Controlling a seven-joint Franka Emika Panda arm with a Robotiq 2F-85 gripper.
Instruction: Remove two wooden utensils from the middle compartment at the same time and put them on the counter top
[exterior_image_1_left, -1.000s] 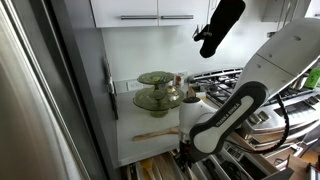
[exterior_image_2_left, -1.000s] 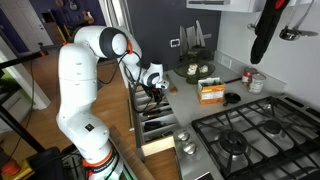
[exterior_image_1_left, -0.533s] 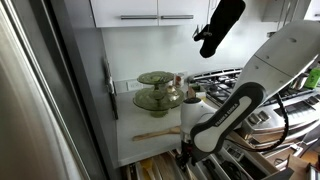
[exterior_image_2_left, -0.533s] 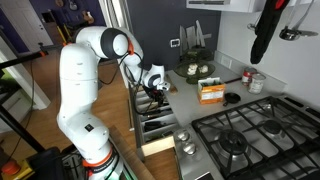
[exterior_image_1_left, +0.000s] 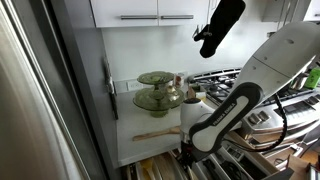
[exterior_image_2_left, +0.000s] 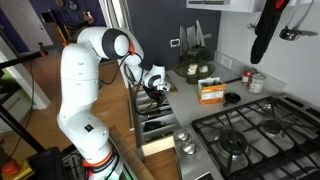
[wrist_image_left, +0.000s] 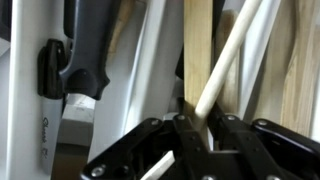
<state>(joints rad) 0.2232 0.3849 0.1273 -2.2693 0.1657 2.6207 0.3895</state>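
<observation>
While the arm leans down over the open drawer, the wrist view runs from a black-handled utensil (wrist_image_left: 85, 50) in the left slot, across a pale divider, to the middle compartment (wrist_image_left: 158, 70), where the two wooden utensils (wrist_image_left: 198, 50) lie lengthwise in the slot. The gripper (wrist_image_left: 205, 135) sits low over them, its jaws drawn in on the handles. The picture is blurred, so I'd only guess that both are caught and not just the paler, rounder one crossing at a slant.

That is the risk. If one handle is barely pinched, it could slip on the lift and drop back, or the crossed pair could twist and catch the divider. In an exterior view the counter top (exterior_image_1_left: 135, 120) lies right of the drawer, with glass bowls (exterior_image_1_left: 155, 95) at its far side and the gas hob (exterior_image_1_left: 215, 80) further right. Long handles swung too wide might knock those bowls.
</observation>
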